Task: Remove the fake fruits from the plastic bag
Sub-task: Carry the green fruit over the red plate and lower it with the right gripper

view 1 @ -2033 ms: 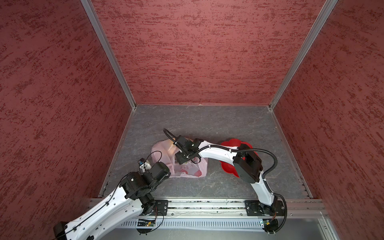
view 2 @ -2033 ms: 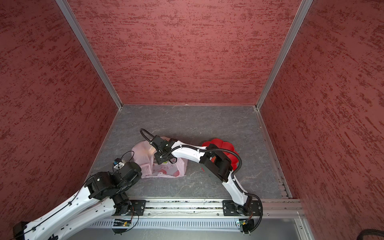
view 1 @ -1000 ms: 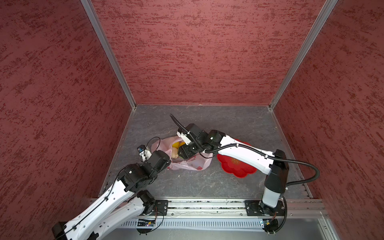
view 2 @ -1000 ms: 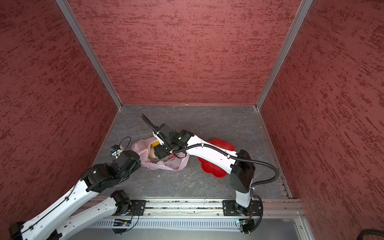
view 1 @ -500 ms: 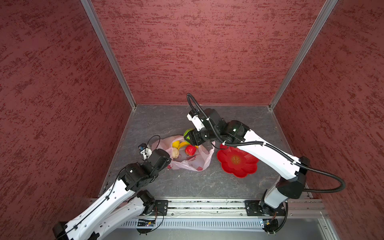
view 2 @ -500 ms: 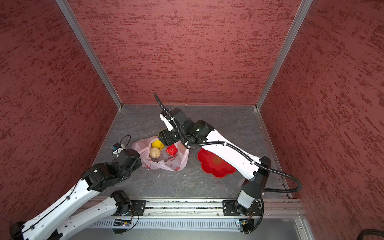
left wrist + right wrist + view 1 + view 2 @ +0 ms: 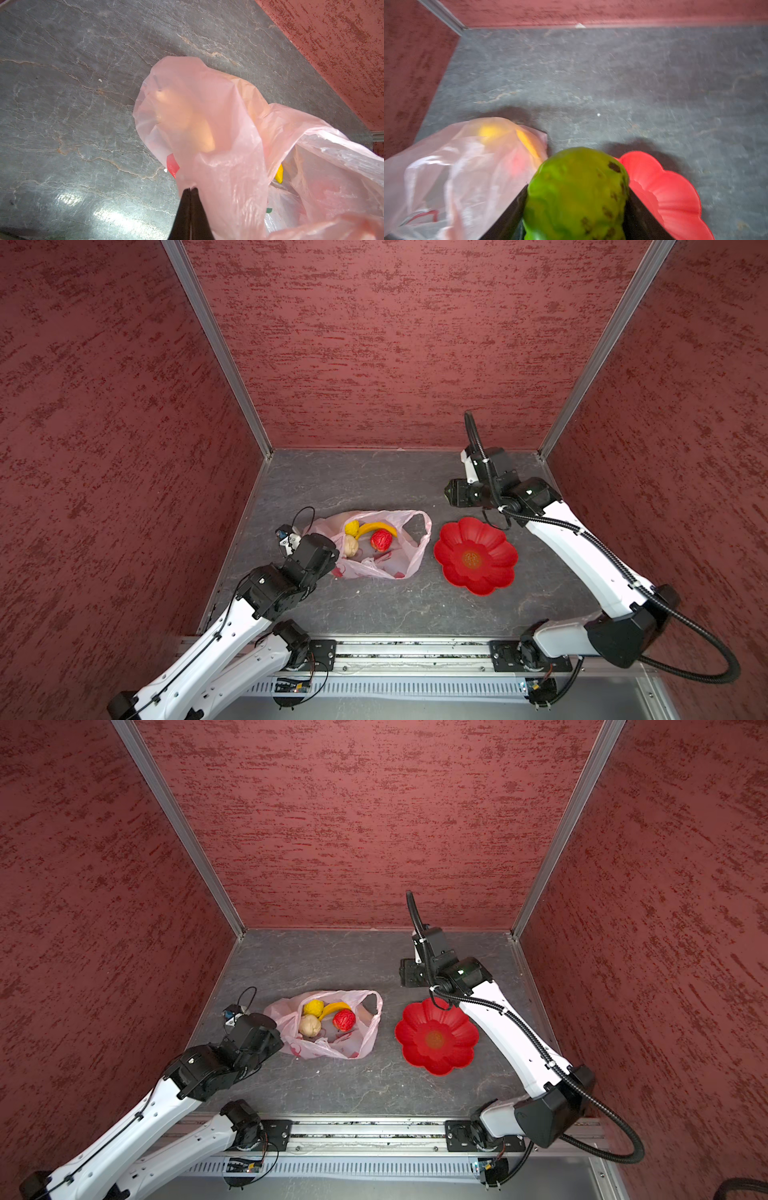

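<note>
Top view shows gold character on red plate, beside the plastic bag.

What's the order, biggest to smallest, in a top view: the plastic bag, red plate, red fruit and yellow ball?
1. plastic bag, only slightly ahead of the next
2. red plate
3. red fruit
4. yellow ball

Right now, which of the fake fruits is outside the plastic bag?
The green fruit, held in the right hand; the others lie in the bag.
</note>
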Available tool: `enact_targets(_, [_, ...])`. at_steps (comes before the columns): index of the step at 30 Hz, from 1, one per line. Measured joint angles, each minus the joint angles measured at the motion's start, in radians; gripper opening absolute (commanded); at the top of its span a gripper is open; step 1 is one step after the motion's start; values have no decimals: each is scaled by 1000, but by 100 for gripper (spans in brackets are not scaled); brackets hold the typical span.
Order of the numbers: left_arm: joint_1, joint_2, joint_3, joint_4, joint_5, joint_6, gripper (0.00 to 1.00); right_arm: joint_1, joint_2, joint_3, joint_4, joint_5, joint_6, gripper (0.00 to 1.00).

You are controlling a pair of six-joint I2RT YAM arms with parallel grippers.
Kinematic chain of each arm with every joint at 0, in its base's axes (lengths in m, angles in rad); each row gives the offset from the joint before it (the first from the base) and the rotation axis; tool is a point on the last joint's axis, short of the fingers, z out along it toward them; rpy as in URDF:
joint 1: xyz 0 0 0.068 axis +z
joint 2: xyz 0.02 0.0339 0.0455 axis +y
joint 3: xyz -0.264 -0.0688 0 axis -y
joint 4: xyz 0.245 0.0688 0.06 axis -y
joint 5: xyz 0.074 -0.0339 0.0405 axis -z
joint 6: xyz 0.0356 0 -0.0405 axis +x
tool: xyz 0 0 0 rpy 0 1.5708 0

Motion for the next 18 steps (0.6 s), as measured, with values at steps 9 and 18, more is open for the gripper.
enact_targets(9, [39,13,-6,29,42,32,0,-109,-125,-362,45,11,98,34])
enact_targets(18, [41,16,-17,48,61,36,0,-209,-143,-601,140,-1,139,35])
